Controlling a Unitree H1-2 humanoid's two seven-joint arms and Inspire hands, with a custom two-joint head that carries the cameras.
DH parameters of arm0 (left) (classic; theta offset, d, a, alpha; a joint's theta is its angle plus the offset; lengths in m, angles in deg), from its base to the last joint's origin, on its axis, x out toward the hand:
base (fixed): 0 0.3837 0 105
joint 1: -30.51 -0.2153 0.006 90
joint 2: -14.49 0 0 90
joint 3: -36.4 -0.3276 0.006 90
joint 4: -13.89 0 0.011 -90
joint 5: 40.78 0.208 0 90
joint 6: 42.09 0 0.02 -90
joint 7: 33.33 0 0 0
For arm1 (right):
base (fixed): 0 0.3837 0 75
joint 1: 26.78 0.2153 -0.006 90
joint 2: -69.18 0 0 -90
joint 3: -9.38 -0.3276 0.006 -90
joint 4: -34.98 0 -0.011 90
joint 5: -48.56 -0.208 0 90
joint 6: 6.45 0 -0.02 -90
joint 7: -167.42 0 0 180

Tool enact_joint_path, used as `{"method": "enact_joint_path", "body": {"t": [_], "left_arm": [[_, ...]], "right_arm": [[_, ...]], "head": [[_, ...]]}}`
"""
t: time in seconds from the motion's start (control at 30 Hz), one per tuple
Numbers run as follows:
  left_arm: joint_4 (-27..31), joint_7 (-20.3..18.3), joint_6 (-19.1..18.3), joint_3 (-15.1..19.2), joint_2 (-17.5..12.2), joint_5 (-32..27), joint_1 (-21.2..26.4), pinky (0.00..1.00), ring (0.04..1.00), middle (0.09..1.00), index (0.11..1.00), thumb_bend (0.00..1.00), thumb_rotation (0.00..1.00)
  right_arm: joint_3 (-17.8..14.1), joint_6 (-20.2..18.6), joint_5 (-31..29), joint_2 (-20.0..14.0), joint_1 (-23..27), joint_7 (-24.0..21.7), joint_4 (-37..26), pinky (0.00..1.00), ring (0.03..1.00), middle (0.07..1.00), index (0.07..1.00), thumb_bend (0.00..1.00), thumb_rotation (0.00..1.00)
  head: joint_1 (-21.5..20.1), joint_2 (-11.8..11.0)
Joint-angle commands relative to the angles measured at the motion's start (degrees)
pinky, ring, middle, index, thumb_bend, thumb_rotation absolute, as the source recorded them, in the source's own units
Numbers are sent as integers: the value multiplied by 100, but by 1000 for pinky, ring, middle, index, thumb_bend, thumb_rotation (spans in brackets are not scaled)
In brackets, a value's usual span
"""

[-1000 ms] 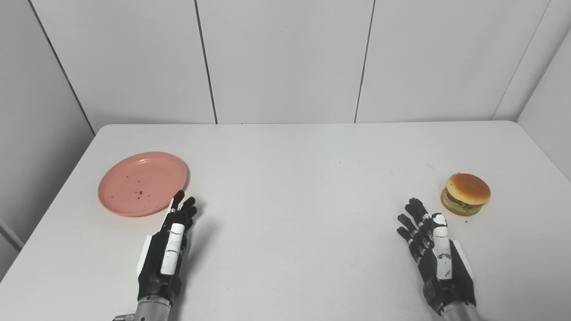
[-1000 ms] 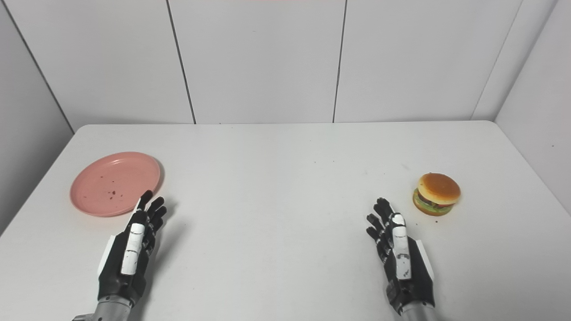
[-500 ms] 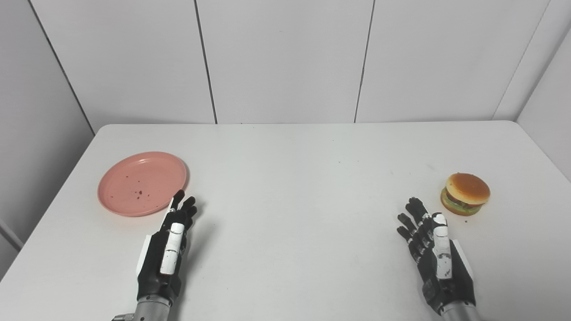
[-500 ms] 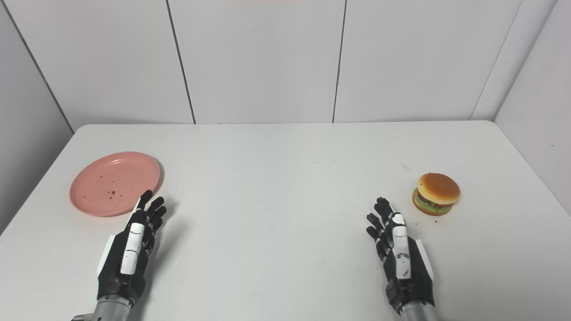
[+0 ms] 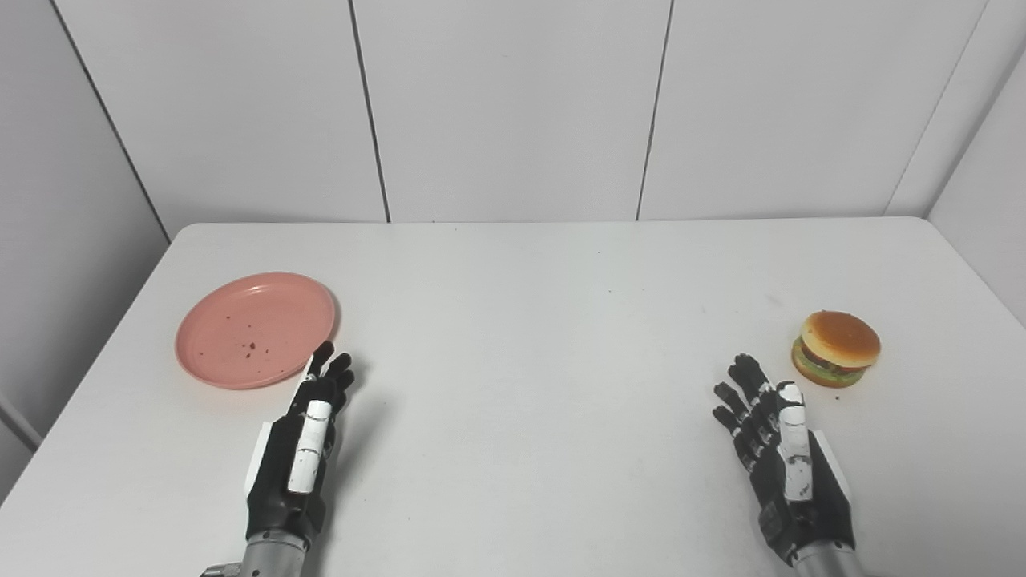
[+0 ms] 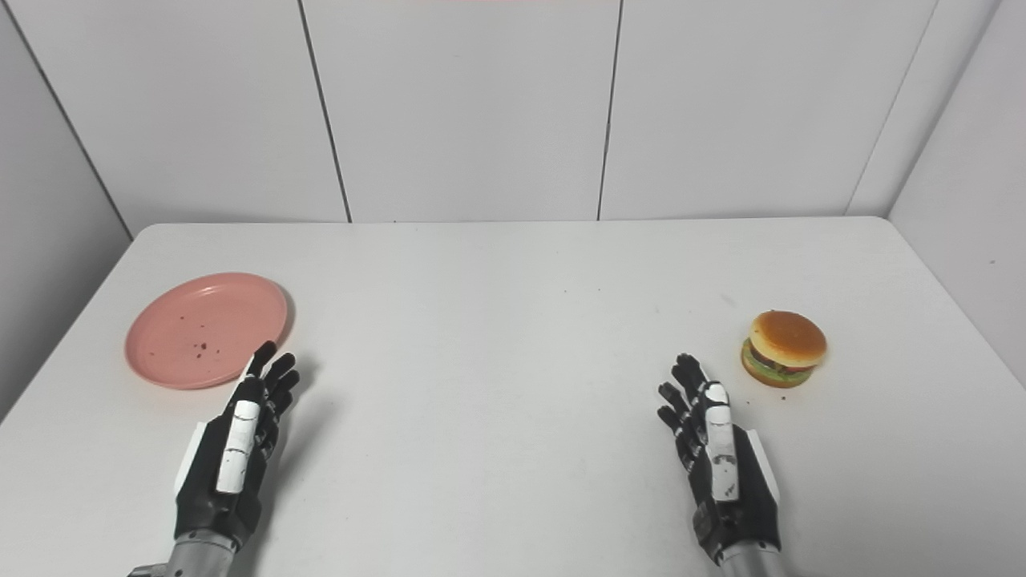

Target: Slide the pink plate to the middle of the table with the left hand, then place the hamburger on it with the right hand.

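A pink plate (image 5: 255,328) with a few dark crumbs lies on the left side of the white table (image 5: 529,320). My left hand (image 5: 300,445) is open and empty, its fingertips just off the plate's near right rim. A hamburger (image 5: 836,349) with a brown bun stands on the right side. My right hand (image 5: 781,457) is open and empty, below and left of the hamburger, apart from it. Both also show in the right eye view, the plate (image 6: 206,329) and the hamburger (image 6: 784,349).
White wall panels stand behind the table's far edge. The table's left edge runs close to the plate, and its right edge lies beyond the hamburger.
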Motion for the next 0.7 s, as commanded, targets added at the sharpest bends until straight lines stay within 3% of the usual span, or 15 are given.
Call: {"method": "enact_joint_path", "body": {"t": [0.0,0.27,0.47,0.67], "left_arm": [[225,-42,34,-11,-139,43,-57,1000,949,940,936,777,868],[-45,3,213,-140,-18,191,-31,1000,948,937,933,780,866],[-323,113,450,-365,178,497,-4,1000,958,946,940,757,871],[-714,369,782,-555,374,803,97,1000,948,941,933,734,884]], "right_arm": [[10,-8,-3,-23,133,-72,-231,947,932,956,934,866,1000],[-81,161,-105,-106,133,-164,26,942,926,955,937,894,1000],[-273,555,-270,-289,184,-456,559,961,936,965,948,884,1000],[-452,991,-417,-435,277,-761,1136,962,944,965,957,849,1000]], "head": [[9,-15],[377,-307],[1089,-743],[1327,-1063]]}}
